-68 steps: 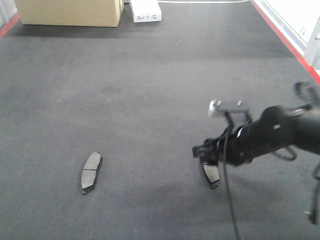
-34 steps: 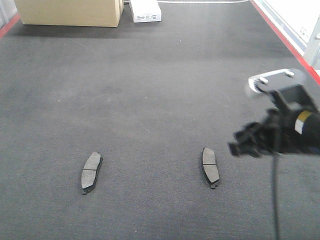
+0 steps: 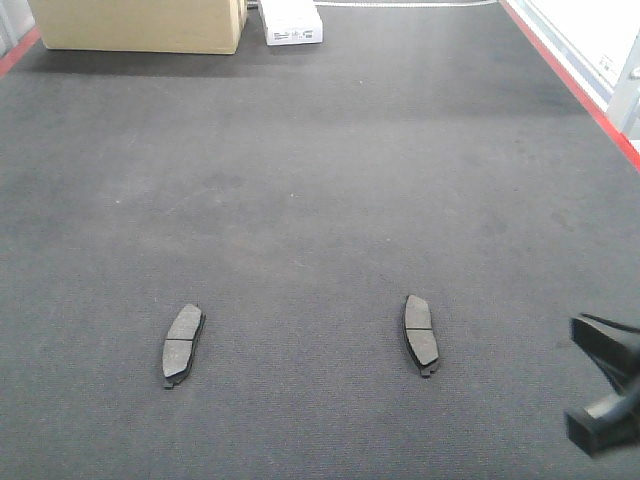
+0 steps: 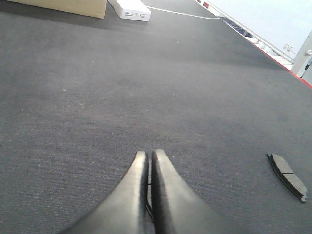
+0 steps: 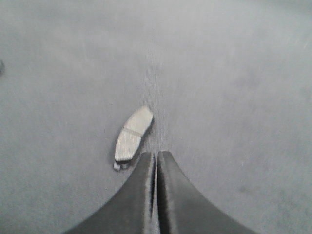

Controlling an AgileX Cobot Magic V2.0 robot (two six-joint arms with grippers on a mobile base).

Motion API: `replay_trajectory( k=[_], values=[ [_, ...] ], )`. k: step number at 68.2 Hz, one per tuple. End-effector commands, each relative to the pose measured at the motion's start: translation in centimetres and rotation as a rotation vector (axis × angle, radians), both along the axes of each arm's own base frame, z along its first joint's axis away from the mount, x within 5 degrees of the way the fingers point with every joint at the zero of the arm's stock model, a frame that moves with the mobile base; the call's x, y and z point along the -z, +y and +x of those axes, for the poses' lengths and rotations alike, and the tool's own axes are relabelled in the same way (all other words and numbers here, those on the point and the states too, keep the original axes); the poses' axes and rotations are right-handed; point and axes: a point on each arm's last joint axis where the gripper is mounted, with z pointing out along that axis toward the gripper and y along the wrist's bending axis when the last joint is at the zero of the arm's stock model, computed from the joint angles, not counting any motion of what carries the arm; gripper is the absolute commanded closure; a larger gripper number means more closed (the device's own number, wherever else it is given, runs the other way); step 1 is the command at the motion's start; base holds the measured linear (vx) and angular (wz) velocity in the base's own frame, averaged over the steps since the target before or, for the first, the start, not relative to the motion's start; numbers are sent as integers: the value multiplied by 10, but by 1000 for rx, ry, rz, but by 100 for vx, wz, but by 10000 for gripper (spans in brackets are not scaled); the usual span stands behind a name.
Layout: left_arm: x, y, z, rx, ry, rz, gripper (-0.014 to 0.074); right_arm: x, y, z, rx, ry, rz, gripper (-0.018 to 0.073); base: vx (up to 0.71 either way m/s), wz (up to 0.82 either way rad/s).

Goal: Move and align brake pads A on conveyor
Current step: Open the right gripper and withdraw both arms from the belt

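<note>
Two brake pads lie flat and apart on the conveyor (image 3: 300, 180), one at the left (image 3: 183, 340) and one at the right (image 3: 420, 333), both lengthwise toward the far end. My right gripper (image 5: 156, 153) is shut with nothing in it, just behind and right of the right brake pad (image 5: 132, 134). Only the edge of that gripper (image 3: 603, 395) shows at the lower right of the front view. My left gripper (image 4: 148, 152) hovers over bare belt, shut and holding nothing, with one brake pad (image 4: 287, 175) off to its right.
A cardboard box (image 3: 140, 25) and a small white box (image 3: 292, 22) stand at the belt's far end. Red edge strips run along the right side (image 3: 575, 85) and the far left corner (image 3: 18, 50).
My right arm has drawn back from the right brake pad to the lower right corner. The pad stays where it lay on the belt. The left pad has not moved.
</note>
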Motion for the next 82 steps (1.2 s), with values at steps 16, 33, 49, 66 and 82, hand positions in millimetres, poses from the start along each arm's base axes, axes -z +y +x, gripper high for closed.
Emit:
replay_trajectory(
  k=[16,33,49,66,82],
  values=[
    [-13,-3,1,27,-71,-22,602,-7,-9,-27,-10,-291,78,566,0,0],
    [-13,-3,1,27,-71,-22,602,-8,-9,-28,-11,-312,85,566,0,0],
    [-13,-3,1,27,-71,-22,602,-10,-9,-28,-12,-329,91,566,0,0],
    [-13,-3,1,27,-71,-22,602,-10,-9,-28,-12,-329,91,566,0,0],
    [-13,-3,1,27,-71,-22,602,-10,-9,-28,-12,-329,91,566,0,0]
  ],
)
